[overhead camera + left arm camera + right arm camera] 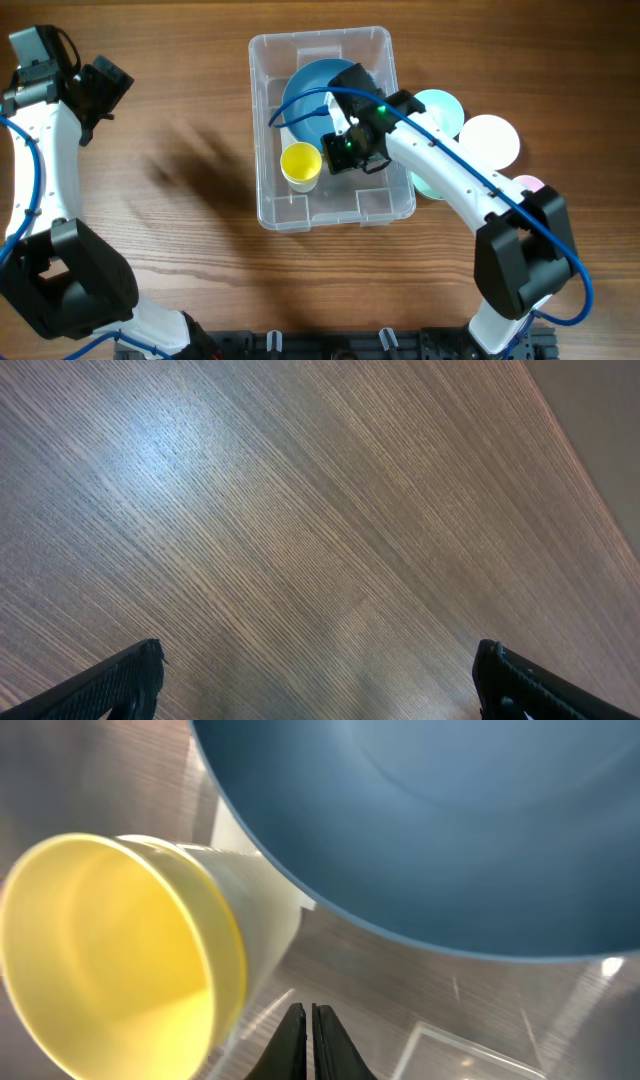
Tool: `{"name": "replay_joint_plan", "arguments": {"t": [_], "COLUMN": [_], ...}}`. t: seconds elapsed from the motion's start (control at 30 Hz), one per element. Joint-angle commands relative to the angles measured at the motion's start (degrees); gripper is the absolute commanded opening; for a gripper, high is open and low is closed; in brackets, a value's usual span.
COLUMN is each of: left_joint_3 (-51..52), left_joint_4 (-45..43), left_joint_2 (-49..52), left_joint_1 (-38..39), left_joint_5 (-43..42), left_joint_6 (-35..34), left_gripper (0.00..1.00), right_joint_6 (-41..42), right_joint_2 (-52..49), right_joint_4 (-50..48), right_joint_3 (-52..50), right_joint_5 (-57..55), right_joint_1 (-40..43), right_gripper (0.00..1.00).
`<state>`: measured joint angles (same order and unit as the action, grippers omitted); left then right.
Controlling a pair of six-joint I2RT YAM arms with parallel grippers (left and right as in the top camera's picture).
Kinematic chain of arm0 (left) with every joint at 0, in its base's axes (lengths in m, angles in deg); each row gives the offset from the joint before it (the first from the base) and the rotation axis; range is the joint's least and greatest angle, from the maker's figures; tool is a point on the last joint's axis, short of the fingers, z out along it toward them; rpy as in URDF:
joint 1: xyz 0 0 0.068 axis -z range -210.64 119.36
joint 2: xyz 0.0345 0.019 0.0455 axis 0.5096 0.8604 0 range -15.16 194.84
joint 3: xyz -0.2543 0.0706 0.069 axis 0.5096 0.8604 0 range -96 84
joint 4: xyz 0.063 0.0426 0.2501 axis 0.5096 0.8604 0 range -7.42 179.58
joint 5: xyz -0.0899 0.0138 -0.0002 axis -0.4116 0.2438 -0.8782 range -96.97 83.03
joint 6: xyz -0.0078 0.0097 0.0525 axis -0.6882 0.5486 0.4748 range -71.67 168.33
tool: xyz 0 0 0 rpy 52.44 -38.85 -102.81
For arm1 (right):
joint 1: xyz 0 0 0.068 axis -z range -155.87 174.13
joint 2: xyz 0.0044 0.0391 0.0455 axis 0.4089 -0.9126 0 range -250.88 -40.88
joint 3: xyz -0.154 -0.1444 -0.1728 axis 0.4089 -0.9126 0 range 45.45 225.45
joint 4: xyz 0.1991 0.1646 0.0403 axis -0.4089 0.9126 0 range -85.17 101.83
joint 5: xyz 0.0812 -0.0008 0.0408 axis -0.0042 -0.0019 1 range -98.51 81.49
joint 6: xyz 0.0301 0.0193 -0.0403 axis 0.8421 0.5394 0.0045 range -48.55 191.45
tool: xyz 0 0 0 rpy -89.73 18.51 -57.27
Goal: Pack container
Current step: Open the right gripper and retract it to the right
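Observation:
The clear plastic container [275,205] stands at the table's middle. Inside it lie a blue bowl [305,85] and a yellow cup [300,163]. My right gripper [345,150] reaches into the container just right of the cup; in the right wrist view its fingers [308,1020] are shut with nothing between them, above the container floor [450,1000], with the yellow cup [110,960] to the left and the blue bowl [430,830] above. My left gripper [100,85] is far left, away from the container; in the left wrist view its jaws [320,680] are wide open over bare wood.
To the right of the container, partly under the right arm, lie a teal bowl [440,105], a white bowl [490,135] and a pink dish [527,184]. The wooden table [180,230] spreads left of the container.

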<state>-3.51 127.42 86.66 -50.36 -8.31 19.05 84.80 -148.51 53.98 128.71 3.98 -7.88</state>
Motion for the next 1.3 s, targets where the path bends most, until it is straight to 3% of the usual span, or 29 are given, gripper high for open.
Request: {"name": "replay_joint_plan", "arguments": {"t": [0.0, 0.43, 0.8, 1.03, 1.27], "left_joint_3": [-0.6, -0.6, -0.6, -0.6, -0.6], "left_joint_4": [0.0, 0.0, 0.0, 0.0, 0.0], "left_joint_2": [0.4, 0.4, 0.4, 0.4, 0.4], "left_joint_1": [-0.2, -0.2, -0.2, -0.2, -0.2], "left_joint_5": [-0.1, -0.1, -0.1, -0.1, -0.1], "left_joint_6": [0.3, 0.3, 0.3, 0.3, 0.3], "left_gripper": [1.00, 1.00, 1.00, 1.00, 1.00], "right_joint_6": [1.9, 3.5, -2.3, -7.4, -7.3], "right_joint_2": [1.0, 1.0, 1.0, 1.0, 1.0], "right_joint_4": [-1.0, -2.4, -6.1, -10.5, -13.7], "right_joint_3": [-0.2, -0.2, -0.2, -0.2, -0.2], "right_joint_5": [1.1, 1.2, 2.8, 1.8, -6.1], "right_joint_1": [-1.3, -1.8, -1.8, -1.8, -1.7], "right_gripper": [0.04, 0.04, 0.05, 0.12, 0.19]}}
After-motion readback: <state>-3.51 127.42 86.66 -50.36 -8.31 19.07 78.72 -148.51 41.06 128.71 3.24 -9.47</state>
